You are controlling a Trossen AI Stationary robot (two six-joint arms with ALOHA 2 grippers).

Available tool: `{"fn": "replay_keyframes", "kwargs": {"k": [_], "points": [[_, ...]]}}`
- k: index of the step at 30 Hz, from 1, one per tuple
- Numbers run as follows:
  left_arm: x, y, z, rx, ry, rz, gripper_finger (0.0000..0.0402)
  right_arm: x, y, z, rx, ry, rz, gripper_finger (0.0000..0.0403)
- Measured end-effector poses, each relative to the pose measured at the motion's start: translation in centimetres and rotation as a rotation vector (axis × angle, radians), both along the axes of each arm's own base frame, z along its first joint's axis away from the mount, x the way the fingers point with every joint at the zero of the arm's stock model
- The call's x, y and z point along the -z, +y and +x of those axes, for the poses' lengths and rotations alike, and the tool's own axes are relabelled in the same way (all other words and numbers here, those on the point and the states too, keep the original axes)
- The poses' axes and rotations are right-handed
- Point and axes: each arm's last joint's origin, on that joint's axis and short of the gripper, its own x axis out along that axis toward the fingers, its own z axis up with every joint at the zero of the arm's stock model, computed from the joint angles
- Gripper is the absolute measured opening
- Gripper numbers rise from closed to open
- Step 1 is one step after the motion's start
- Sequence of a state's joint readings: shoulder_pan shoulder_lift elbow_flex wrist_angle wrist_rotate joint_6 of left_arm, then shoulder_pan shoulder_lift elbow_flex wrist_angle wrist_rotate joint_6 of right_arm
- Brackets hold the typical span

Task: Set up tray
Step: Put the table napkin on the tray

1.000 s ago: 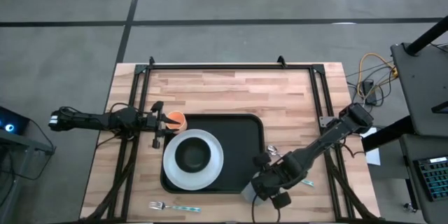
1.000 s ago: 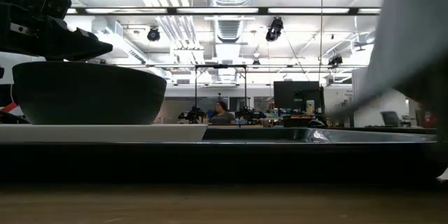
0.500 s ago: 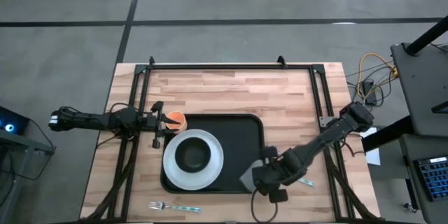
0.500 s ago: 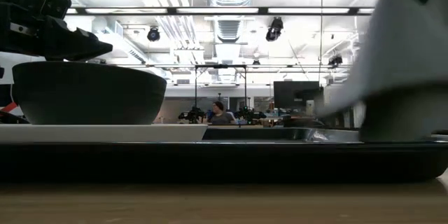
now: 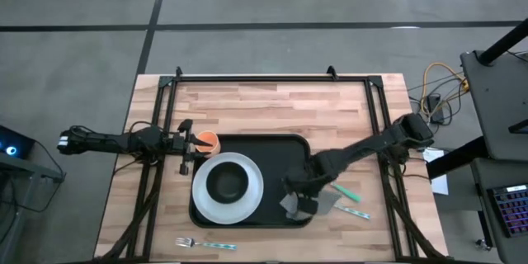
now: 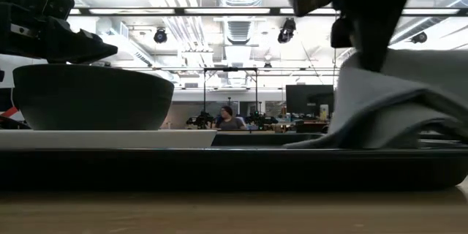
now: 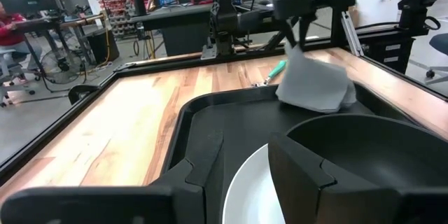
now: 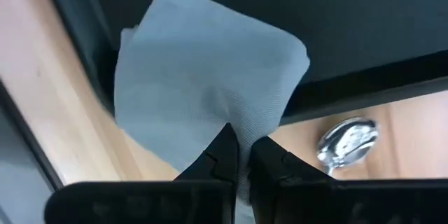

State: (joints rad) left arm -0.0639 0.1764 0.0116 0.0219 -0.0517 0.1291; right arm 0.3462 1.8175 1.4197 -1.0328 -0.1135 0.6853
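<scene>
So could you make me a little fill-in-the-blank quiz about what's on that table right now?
1. The right hand is pinching a grey ____.
2. The dark bowl sits on a white ____, which is on the tray.
3. The fork lies on the wooden ____, off the tray.
4. The left hand waits beside an ____ cup.

Missing words: napkin; plate; table; orange

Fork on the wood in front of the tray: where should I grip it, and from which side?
Take the fork by its teal handle at mid-length, from straight above, fingers across its width: it lies flat on the wood, apart from the tray. The right end effector is pinching the napkin over the tray; the left end effector waits open.
</scene>
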Motion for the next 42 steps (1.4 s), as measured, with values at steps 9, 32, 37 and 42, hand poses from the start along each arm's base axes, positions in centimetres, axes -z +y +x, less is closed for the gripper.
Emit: {"fn": "replay_keyframes", "kwargs": {"k": [9,32,37,42], "points": [[0.0,0.0,0.0,0.000,0.000,0.000,0.0093,0.1,-3.1,1.7,0.159,-0.049,0.087,0.0009],[0.0,0.0,0.0,0.000,0.000,0.000,0.0093,1.0,-5.1,3.5,0.405,-0.114,0.310,0.0009],[0.0,0.0,0.0,0.000,0.000,0.000,0.0093,2.8,-5.4,2.7,0.660,-0.052,0.269,0.0009],[0.0,0.0,0.0,0.000,0.000,0.000,0.0093,4.2,-4.5,2.7,0.750,-0.136,0.353,0.0009]]}}
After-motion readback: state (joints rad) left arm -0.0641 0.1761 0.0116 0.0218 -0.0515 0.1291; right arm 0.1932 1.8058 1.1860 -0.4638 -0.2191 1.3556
